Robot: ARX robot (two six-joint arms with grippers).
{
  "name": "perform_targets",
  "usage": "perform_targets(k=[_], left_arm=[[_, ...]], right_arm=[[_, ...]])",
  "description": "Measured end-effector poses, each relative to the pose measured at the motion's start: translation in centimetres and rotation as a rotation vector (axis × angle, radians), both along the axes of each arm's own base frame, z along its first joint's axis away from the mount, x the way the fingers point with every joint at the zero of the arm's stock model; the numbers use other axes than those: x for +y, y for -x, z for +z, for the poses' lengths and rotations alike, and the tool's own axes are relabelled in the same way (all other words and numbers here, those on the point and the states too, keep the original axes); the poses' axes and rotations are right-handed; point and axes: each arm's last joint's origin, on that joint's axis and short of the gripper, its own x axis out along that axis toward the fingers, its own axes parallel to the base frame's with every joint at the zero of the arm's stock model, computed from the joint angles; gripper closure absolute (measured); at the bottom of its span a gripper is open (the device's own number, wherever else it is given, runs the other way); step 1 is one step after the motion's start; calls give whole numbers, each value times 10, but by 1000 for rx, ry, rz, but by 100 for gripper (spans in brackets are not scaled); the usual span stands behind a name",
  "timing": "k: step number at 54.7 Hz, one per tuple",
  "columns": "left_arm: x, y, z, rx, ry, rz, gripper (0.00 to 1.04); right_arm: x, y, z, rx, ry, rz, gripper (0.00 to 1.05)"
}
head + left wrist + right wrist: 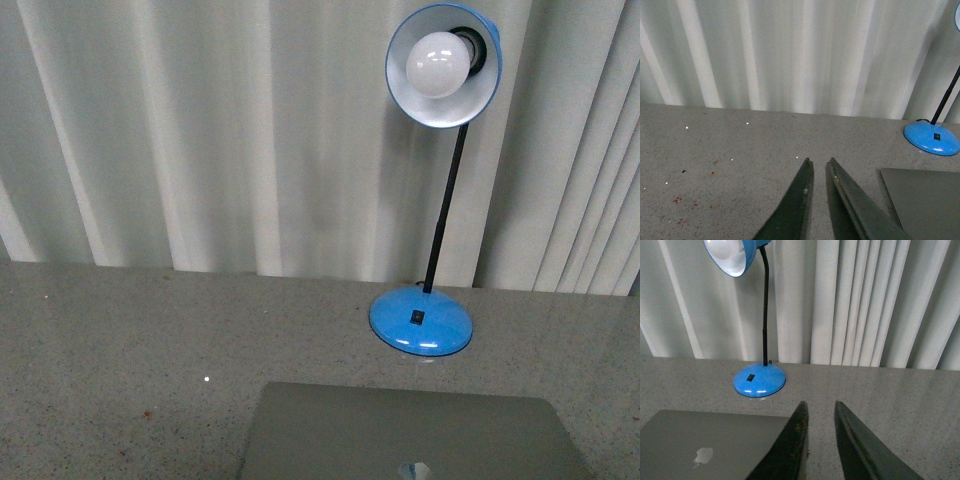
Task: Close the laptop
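Observation:
The laptop point(410, 435) lies flat on the grey speckled table with its plain grey lid down and a small pale logo near the front view's lower edge. It also shows as a grey slab point(925, 200) beside my left gripper point(819, 161), which is partly open with nothing between its dark fingers, over bare table. My right gripper point(820, 404) is partly open too and holds nothing. It hovers by the lid's corner point(715, 442), apart from it. Neither arm appears in the front view.
A blue desk lamp stands behind the laptop, with a round base point(421, 321), a black stem and a shade with a white bulb point(442, 62). Pale pleated curtains point(200, 130) close off the back. The table point(120, 340) stretches left of the laptop.

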Motion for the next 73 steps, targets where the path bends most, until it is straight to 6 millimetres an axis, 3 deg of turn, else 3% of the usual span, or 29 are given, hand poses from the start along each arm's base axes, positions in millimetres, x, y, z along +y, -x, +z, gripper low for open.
perform_targets(k=[14,22,25,73], left_arm=[[0,0,0,0,0,0,45],[0,0,0,0,0,0,16],[0,0,0,0,0,0,6],[0,0,0,0,0,0,7]], right_arm=[[0,0,0,0,0,0,38],[0,0,0,0,0,0,8],[0,0,0,0,-1,0,6],[0,0,0,0,0,0,7]])
